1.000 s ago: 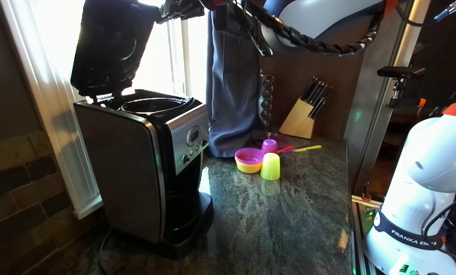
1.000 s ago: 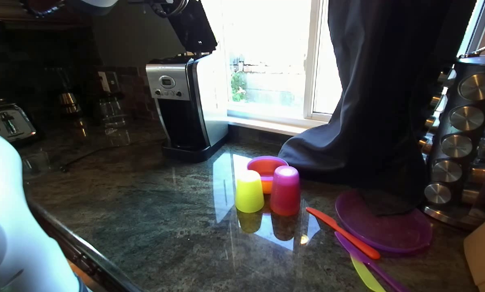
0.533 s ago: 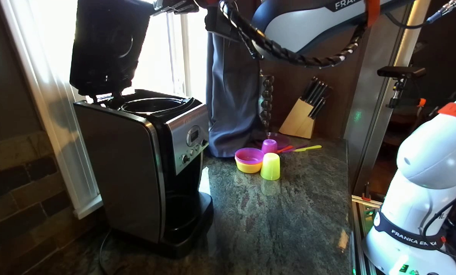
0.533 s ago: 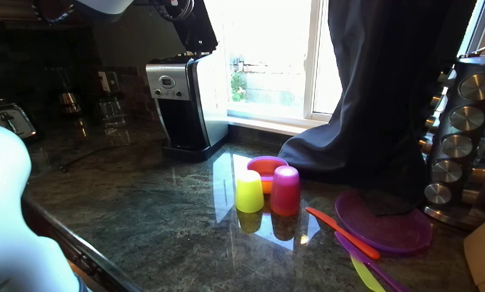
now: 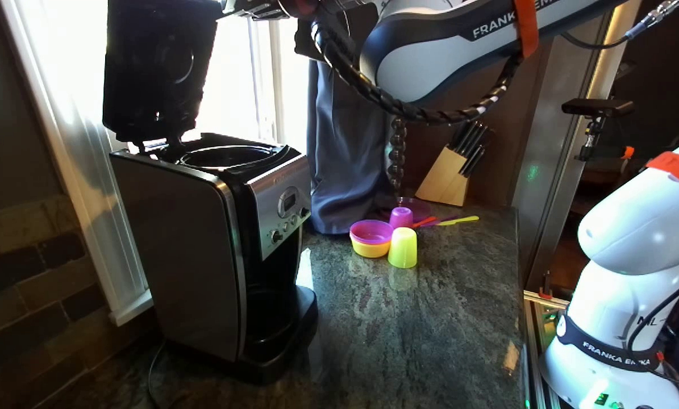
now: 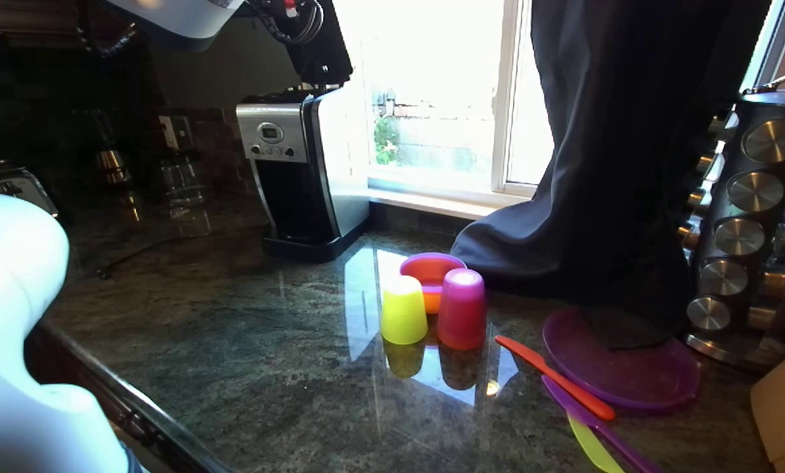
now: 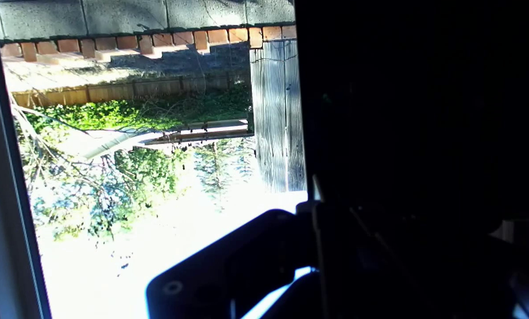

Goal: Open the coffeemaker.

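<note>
A black-and-silver coffeemaker (image 5: 180,250) stands on a dark stone counter (image 5: 407,329) beside a bright window (image 6: 431,118), its black lid (image 5: 157,68) up, nearly upright. The robot's gripper (image 5: 231,9) is at the lid's edge (mostly shadow in the wrist view, but its jaws are shut). Bright cups (image 5: 403,248) stand nearby.

In an exterior view, a yellow cup (image 6: 404,312) stands at lower centre. At lower right there lies a purple plate (image 6: 642,381).
</note>
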